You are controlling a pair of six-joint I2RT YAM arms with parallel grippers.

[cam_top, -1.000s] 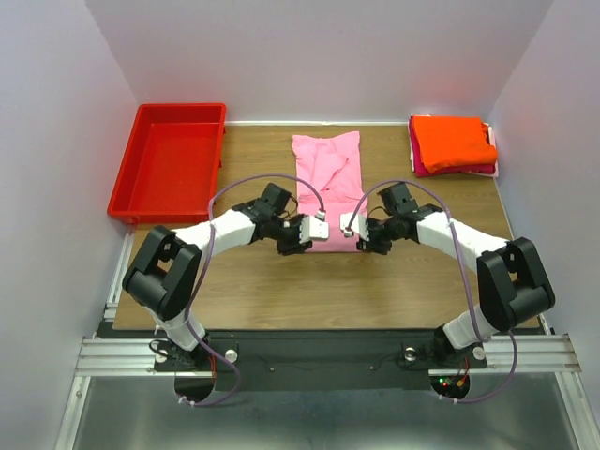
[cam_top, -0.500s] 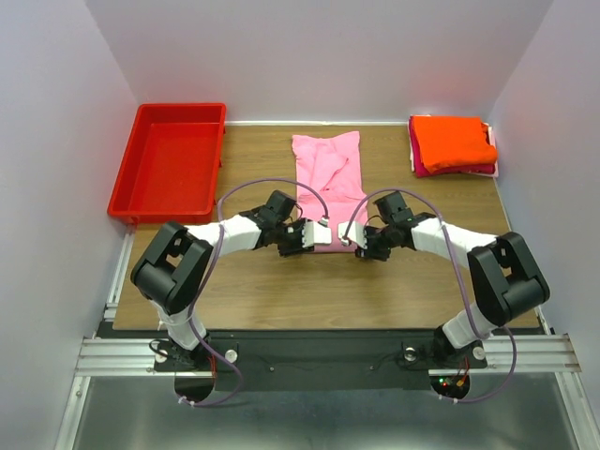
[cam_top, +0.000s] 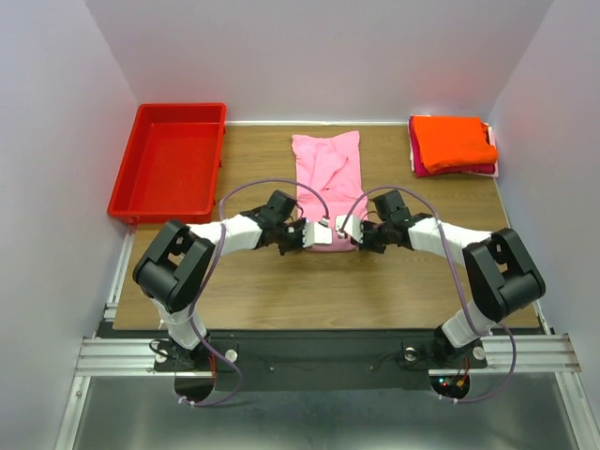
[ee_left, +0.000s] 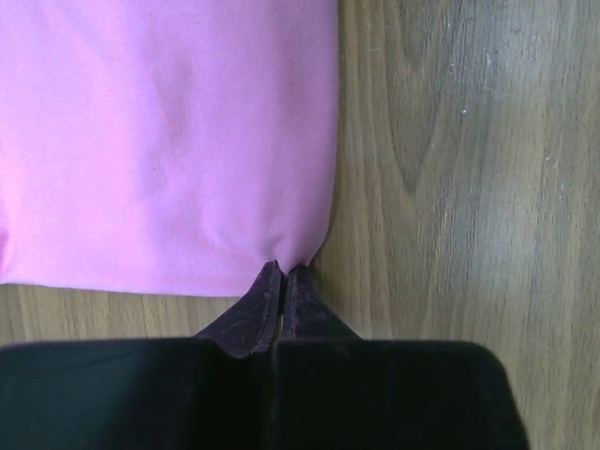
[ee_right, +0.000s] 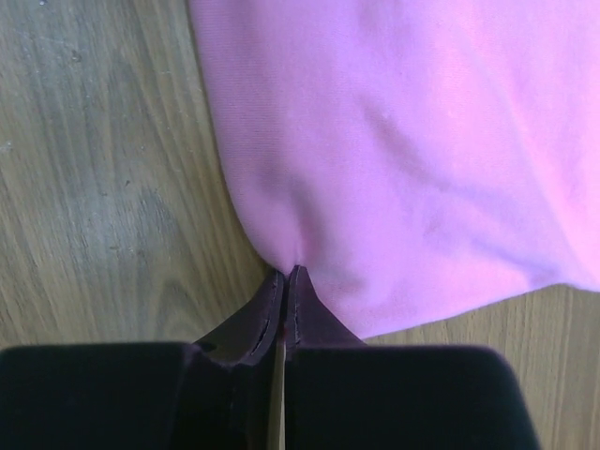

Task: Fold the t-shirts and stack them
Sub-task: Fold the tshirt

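We see a lab test cell: plain white walls point(cam_top: 309, 56) enclose a wooden table point(cam_top: 375, 281), its near edge on aluminium rails point(cam_top: 122, 352).

red plastic tray point(cam_top: 169, 172) at the far left corner of the wooden table point(cam_top: 281, 291), against white walls point(cam_top: 319, 56)

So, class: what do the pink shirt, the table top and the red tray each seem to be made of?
Pink shirt: soft matte knit cloth, puckering at the pinch. Table top: wood or wood-look laminate, with visible grain. Red tray: probably rigid moulded plastic, smooth walls and slight sheen.
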